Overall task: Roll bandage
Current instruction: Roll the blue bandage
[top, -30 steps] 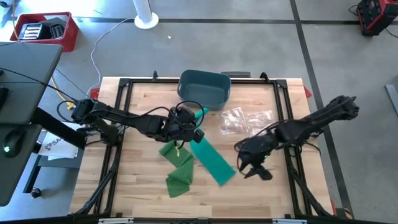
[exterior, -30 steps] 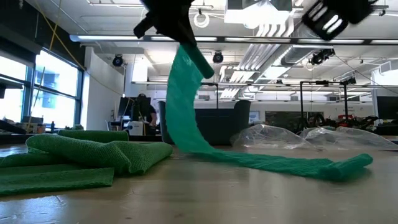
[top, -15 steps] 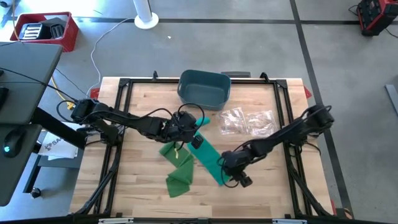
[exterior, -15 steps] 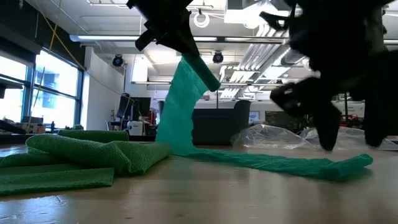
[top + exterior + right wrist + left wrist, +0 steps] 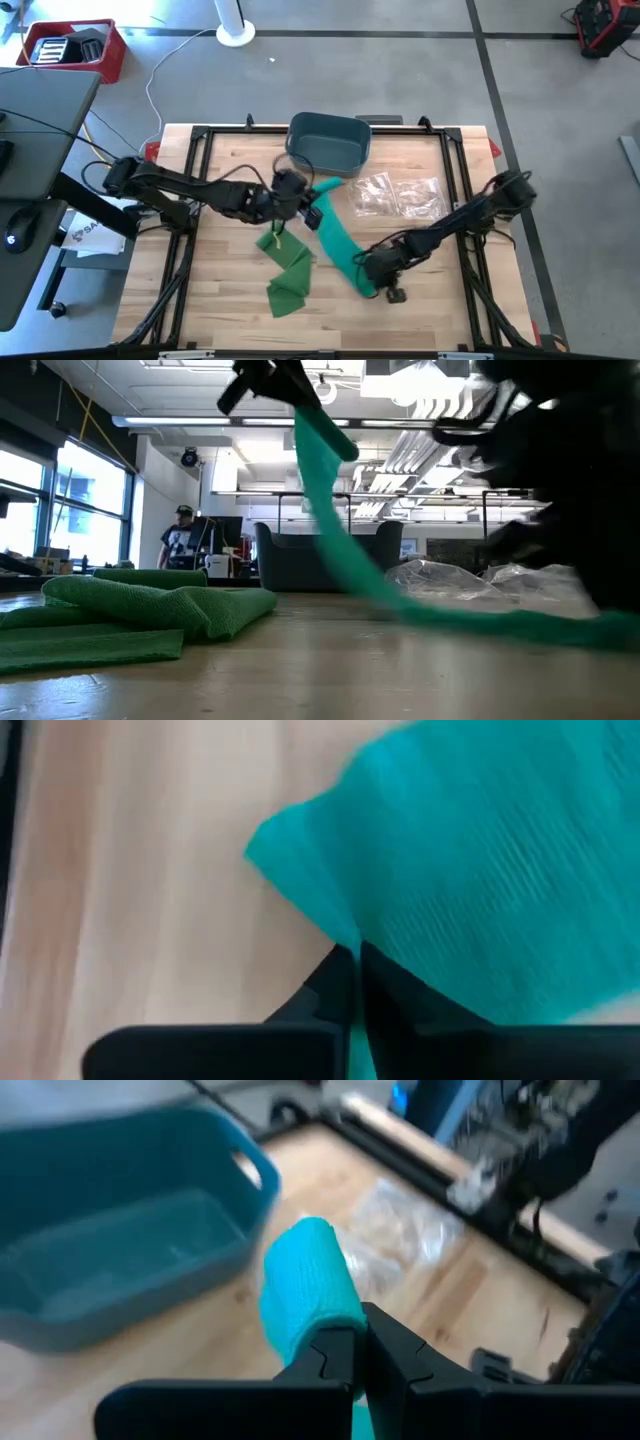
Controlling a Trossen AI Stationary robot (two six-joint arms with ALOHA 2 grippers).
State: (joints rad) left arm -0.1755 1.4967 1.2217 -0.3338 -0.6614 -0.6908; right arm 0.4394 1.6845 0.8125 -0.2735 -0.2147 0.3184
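Teal bandage (image 5: 335, 243), still mostly unrolled: the left gripper (image 5: 300, 196) is pinching its rolled end aloft, the right gripper (image 5: 372, 275) is clamping its loose tail at the table (image 5: 230, 290), so nearly all the rolling is remaining.

Nothing legible anywhere: the paper (image 5: 88, 236) lying at nine o'clock off the table carries dark print, too small to read.
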